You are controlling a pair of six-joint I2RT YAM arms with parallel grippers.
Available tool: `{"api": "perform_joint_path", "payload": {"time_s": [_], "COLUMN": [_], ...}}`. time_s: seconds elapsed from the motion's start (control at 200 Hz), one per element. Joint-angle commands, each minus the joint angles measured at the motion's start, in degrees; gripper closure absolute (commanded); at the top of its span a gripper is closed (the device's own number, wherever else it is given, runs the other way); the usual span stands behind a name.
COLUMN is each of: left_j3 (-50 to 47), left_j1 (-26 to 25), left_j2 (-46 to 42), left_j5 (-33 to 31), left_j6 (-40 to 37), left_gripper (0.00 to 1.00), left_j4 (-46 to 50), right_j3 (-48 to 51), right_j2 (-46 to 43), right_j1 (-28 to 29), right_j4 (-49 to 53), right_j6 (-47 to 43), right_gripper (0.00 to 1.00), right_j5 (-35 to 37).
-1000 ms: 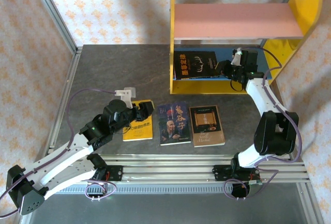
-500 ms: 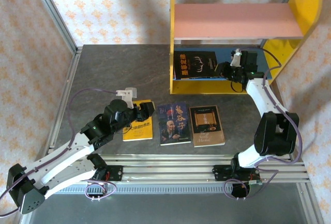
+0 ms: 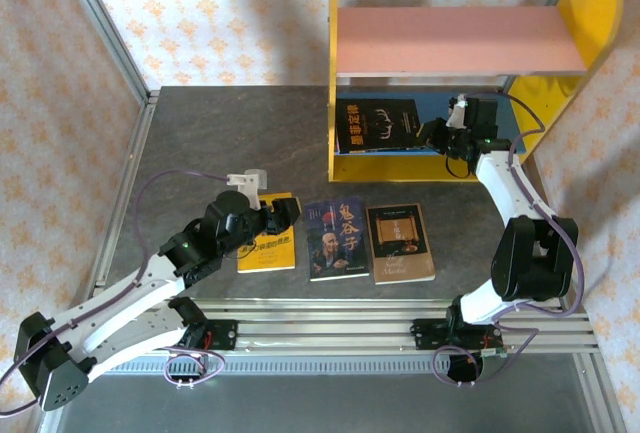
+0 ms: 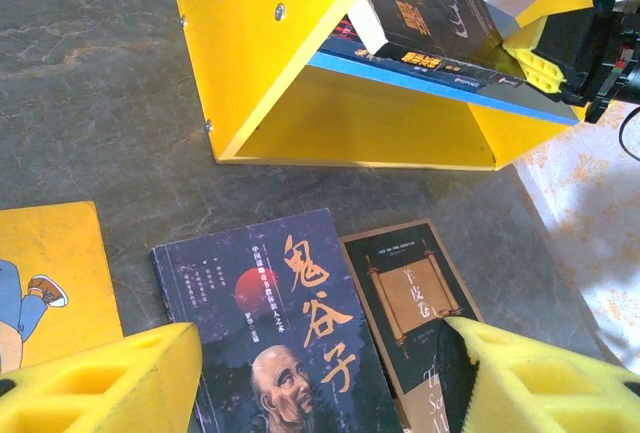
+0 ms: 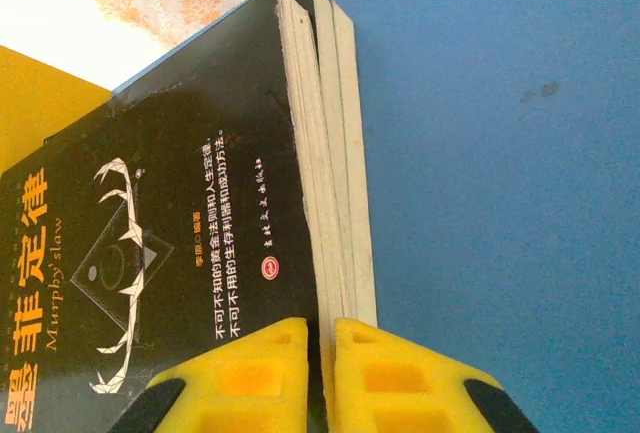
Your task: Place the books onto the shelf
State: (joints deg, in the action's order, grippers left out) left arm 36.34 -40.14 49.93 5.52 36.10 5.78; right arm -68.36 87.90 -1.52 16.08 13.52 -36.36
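**Right jaws closed, left spread**

Your right gripper [image 5: 325, 378] has its yellow pads pressed together at the page edges of the stack topped by the black "Murphy's law" book [image 5: 150, 233], which lies on the shelf's [image 3: 450, 41] blue lower board [image 5: 500, 153]. Your left gripper [image 4: 320, 383] hangs spread over the table [image 3: 240, 133] books: 鬼谷子 [image 4: 290, 323], 羊皮卷 [image 4: 405, 293] and a yellow book [image 4: 50, 273].

Robot lab test cell: alu-profile frame [image 3: 108, 28] w/ floral wallpaper panels [image 3: 220, 13] top & sides of pic, grey tabletop [image 3: 220, 133] mid, mounting rails [image 3: 330, 331] bottom centre.
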Motion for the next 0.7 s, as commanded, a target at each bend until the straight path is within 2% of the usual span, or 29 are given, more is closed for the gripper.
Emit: {"api": "perform_joint_path", "payload": {"time_s": [0.0,0.696], "left_j3": [2.77,3.65], "left_j1": [-0.20,-0.20], "left_j2": [0.34,2.32], "left_j5": [0.27,0.98], "left_j6": [-0.50,-0.68], "left_gripper": [0.36,0.36], "left_j4": [-1.04,-1.70], "right_j3": [1.02,4.16], "right_j2": [0.44,-2.10], "right_j1": [0.55,3.31], "right_j4": [-2.91,-6.67], "right_j6": [2.47,6.25], "right_gripper": [0.90,0.91], "right_j5": [1.90,3.40]}}
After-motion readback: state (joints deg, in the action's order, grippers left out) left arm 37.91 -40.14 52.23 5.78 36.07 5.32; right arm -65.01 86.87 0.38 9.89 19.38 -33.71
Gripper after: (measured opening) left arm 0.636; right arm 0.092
